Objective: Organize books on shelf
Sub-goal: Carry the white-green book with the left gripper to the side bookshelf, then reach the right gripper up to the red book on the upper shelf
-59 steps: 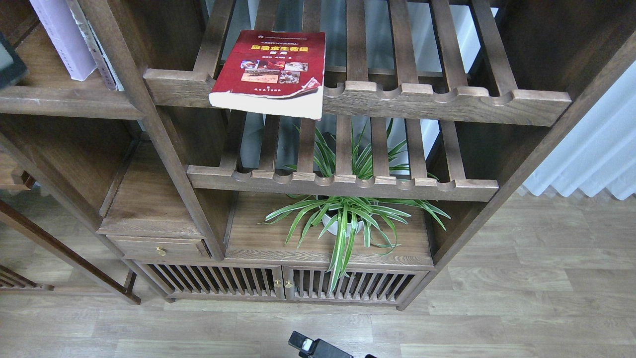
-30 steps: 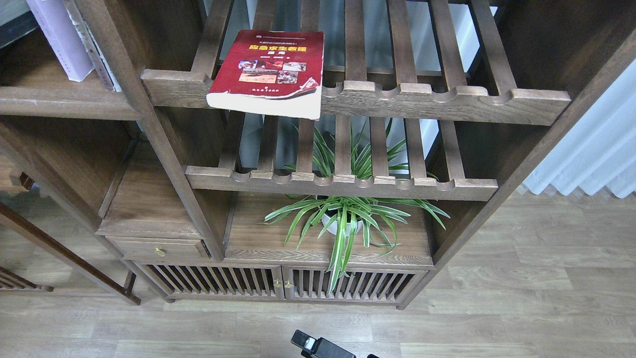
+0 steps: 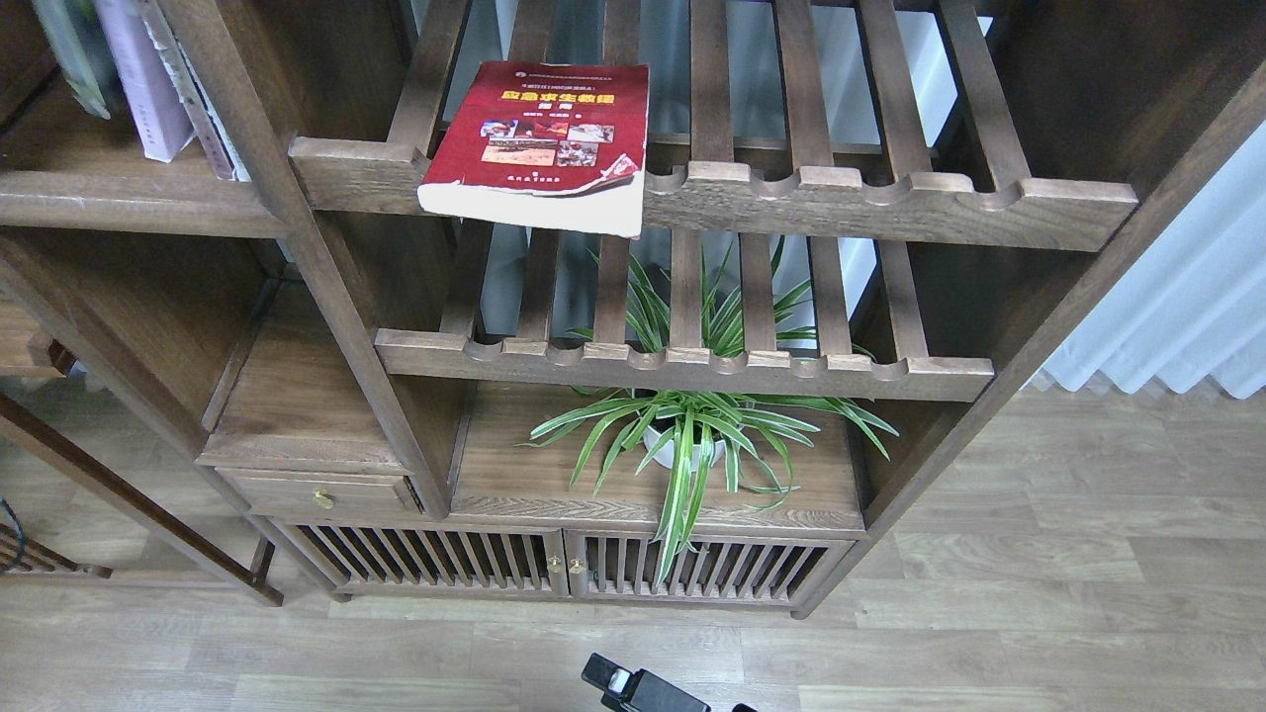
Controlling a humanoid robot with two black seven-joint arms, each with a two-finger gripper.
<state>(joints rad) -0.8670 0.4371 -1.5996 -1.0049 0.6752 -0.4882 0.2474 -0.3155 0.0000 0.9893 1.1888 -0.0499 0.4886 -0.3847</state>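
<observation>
The thick red book (image 3: 539,138) with photos and a yellow title lies flat on the upper slatted rack, its lower edge overhanging the scalloped rail. The lavender-white book (image 3: 148,94) stands upright on the dark brown shelf (image 3: 129,203) at the top left. A yellow-green book (image 3: 77,49) stands just left of it, cut off by the frame's edge. A black part of an arm, probably my right gripper (image 3: 633,687), shows at the bottom edge over the floor, far from the books. Its fingers cannot be told apart. My left gripper is out of view.
A thin striped-spine book (image 3: 198,109) leans against the upright post. A second slatted rack (image 3: 682,366) lies below the first. A potted spider plant (image 3: 692,435) stands on the cabinet top. A small drawer (image 3: 316,491) is at lower left. A white curtain (image 3: 1177,307) hangs at right.
A dark grey-faced object at the left edge one second ago is gone. The yellow-green book now shows beside the lavender one. The black part at the bottom has barely shifted.
</observation>
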